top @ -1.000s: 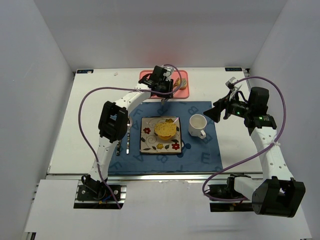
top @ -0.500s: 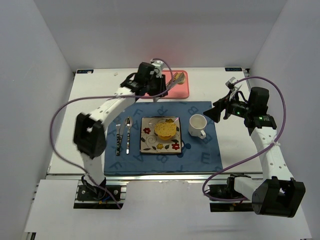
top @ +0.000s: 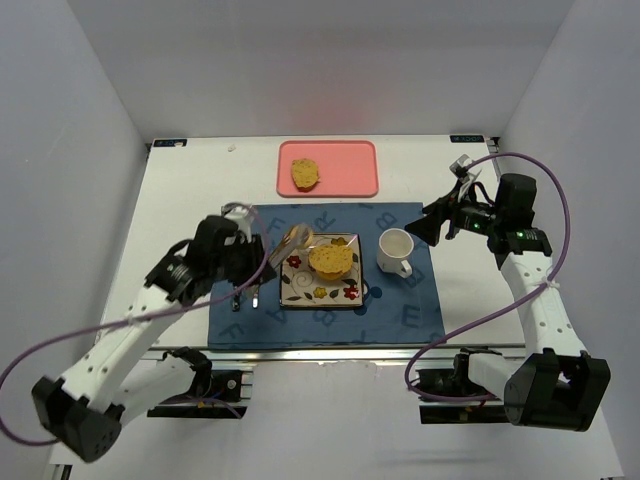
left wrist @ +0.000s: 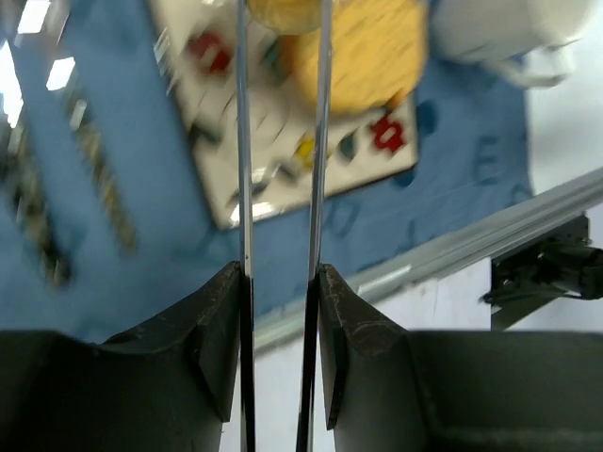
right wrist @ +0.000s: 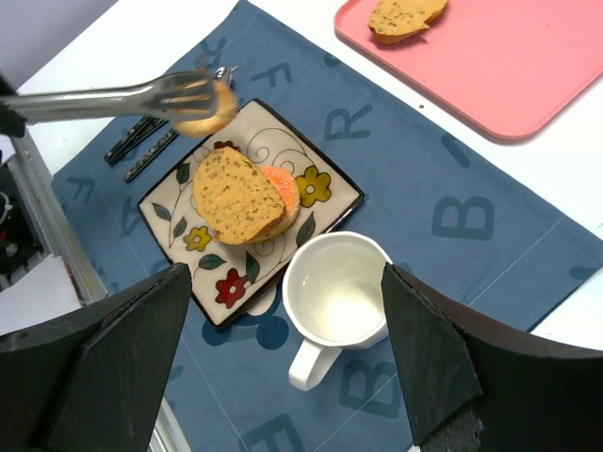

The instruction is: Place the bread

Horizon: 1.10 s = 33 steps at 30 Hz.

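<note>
My left gripper (top: 262, 256) is shut on metal tongs (top: 288, 243). The tongs pinch a small bread slice (top: 299, 236) just above the left edge of the flowered plate (top: 345, 291). In the left wrist view the tongs (left wrist: 243, 141) run up to the bread slice (left wrist: 283, 11) at the top edge. The plate holds a bread slice (top: 332, 258) over an orange filling. Another bread slice (top: 304, 173) lies on the pink tray (top: 350, 165). My right gripper (top: 432, 226) is open and empty, above the mat's right edge, beside the white mug (top: 396, 250).
A blue lettered placemat (top: 400, 305) lies under the plate and mug. A fork and spoon (top: 256, 292) lie left of the plate, partly under my left arm. The right wrist view shows the mug (right wrist: 339, 292), plate (right wrist: 334, 200), tongs (right wrist: 113, 99) and tray (right wrist: 509, 66).
My left arm has swung from the pink tray back to the near left, carrying the tongs and a bread slice to the plate's left edge. The right arm has not moved.
</note>
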Available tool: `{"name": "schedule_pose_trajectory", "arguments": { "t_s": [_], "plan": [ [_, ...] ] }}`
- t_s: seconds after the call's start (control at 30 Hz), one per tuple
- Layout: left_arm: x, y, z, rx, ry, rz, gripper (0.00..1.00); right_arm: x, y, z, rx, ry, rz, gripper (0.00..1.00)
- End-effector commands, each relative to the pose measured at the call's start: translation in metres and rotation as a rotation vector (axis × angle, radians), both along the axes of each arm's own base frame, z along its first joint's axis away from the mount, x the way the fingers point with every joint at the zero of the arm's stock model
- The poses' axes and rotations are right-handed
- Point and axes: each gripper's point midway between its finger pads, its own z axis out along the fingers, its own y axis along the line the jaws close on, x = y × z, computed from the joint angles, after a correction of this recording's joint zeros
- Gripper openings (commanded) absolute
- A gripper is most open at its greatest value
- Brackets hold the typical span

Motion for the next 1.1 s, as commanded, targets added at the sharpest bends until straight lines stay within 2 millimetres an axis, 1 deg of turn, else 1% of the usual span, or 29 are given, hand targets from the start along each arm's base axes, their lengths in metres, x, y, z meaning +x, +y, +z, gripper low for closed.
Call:
{"name": "schedule_pose_trajectory", "arguments": {
  "t_s": [0.0,0.03,0.07,0.13,0.23,0.3,0.37,0.4,0.47,0.57,0.6,0.63,0.7,0.73,0.77,0.8,0.9,1.03,1.07],
  "plan": [
    [-0.021,0.030,-0.006,-0.009,0.063,0.195,0.04,0.000,0.004,0.014,0.029,-0.026,0.036,0.86],
    [-0.024,0.033,-0.007,-0.019,0.067,0.224,0.04,0.000,0.004,0.014,0.033,-0.023,0.040,0.87],
    [-0.024,0.040,-0.007,-0.032,0.063,0.291,0.04,-0.001,0.005,0.015,0.034,-0.022,0.041,0.87],
    [-0.029,0.045,-0.009,-0.039,0.073,0.324,0.03,-0.001,0.005,0.017,0.036,-0.025,0.043,0.86],
    [-0.037,0.041,-0.015,-0.050,0.102,0.292,0.03,-0.002,0.005,0.016,0.036,-0.023,0.045,0.87],
    [-0.046,0.030,-0.022,-0.068,0.158,0.214,0.05,-0.002,0.005,0.017,0.036,-0.025,0.045,0.87],
    [-0.053,0.024,-0.028,-0.064,0.189,0.157,0.07,-0.003,0.005,0.016,0.037,-0.022,0.043,0.86],
    [-0.057,0.021,-0.034,-0.064,0.222,0.132,0.08,-0.003,0.005,0.016,0.037,-0.021,0.041,0.87],
    [-0.061,0.018,-0.037,-0.069,0.235,0.104,0.11,-0.003,0.005,0.016,0.037,-0.021,0.040,0.87],
    [-0.060,0.015,-0.038,-0.080,0.239,0.101,0.20,-0.005,0.004,0.015,0.035,-0.020,0.035,0.87],
    [-0.059,0.015,-0.039,-0.082,0.239,0.107,0.31,-0.005,0.004,0.015,0.033,-0.022,0.035,0.86],
    [-0.059,0.014,-0.038,-0.082,0.237,0.107,0.38,-0.005,0.004,0.014,0.032,-0.021,0.033,0.87],
    [-0.057,0.014,-0.038,-0.084,0.237,0.113,0.47,-0.005,0.004,0.013,0.031,-0.022,0.034,0.87],
    [-0.057,0.014,-0.036,-0.088,0.233,0.114,0.55,-0.006,0.004,0.013,0.031,-0.020,0.034,0.87],
    [-0.056,0.014,-0.033,-0.091,0.224,0.117,0.58,-0.006,0.004,0.012,0.031,-0.020,0.034,0.87],
    [-0.054,0.014,-0.031,-0.096,0.215,0.120,0.60,-0.005,0.004,0.012,0.031,-0.019,0.034,0.87],
    [-0.051,0.014,-0.021,-0.105,0.187,0.126,0.60,-0.005,0.004,0.010,0.031,-0.017,0.035,0.87],
    [-0.044,0.017,-0.010,-0.100,0.149,0.148,0.60,-0.006,0.005,0.009,0.035,-0.012,0.039,0.87],
    [-0.040,0.021,-0.004,-0.090,0.127,0.172,0.59,-0.006,0.005,0.009,0.035,-0.012,0.039,0.87]
  ]
}}
